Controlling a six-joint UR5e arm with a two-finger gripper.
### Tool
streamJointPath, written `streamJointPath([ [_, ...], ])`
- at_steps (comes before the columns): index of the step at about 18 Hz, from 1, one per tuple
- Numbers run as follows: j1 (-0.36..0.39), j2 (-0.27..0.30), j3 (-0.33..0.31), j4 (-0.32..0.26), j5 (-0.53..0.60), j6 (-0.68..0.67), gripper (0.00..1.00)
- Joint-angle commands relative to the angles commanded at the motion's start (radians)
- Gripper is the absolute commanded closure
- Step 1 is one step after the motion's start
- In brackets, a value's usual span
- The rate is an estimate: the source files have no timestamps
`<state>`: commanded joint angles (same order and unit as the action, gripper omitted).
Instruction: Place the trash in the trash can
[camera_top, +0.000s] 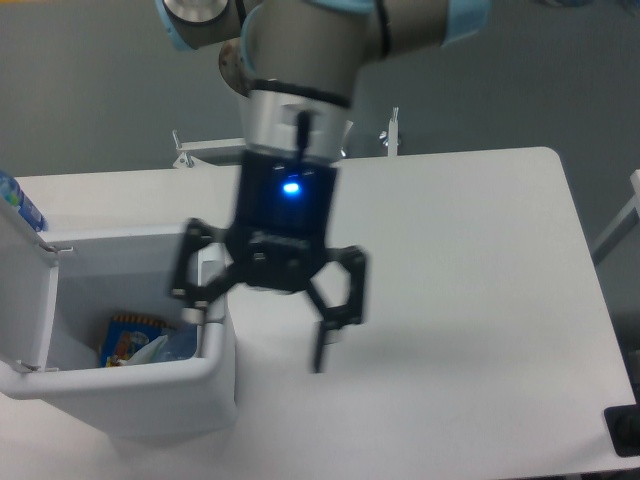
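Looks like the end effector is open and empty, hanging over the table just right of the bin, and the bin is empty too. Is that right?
Not quite: the trash can is not empty. The camera view shows a colourful packet and part of a clear plastic bottle lying inside it. The rest holds: the end effector is open, holds nothing, and hangs over the table just right of the bin.

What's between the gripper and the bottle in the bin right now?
In the camera view, the bin's right wall and rim lie between the open gripper and the bottle lying inside beside the snack packet.
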<state>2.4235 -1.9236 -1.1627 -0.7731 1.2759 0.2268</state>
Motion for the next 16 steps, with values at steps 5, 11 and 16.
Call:
streamJointPath([
  [5,0.104,0.003,-0.014,-0.043,0.045,0.159,0.00],
  [11,0.247,0.130,-0.159,-0.185,0.066,0.688,0.00],
  [16,0.342,0.187,-0.195,-0.362,0.124,1.046,0.00],
])
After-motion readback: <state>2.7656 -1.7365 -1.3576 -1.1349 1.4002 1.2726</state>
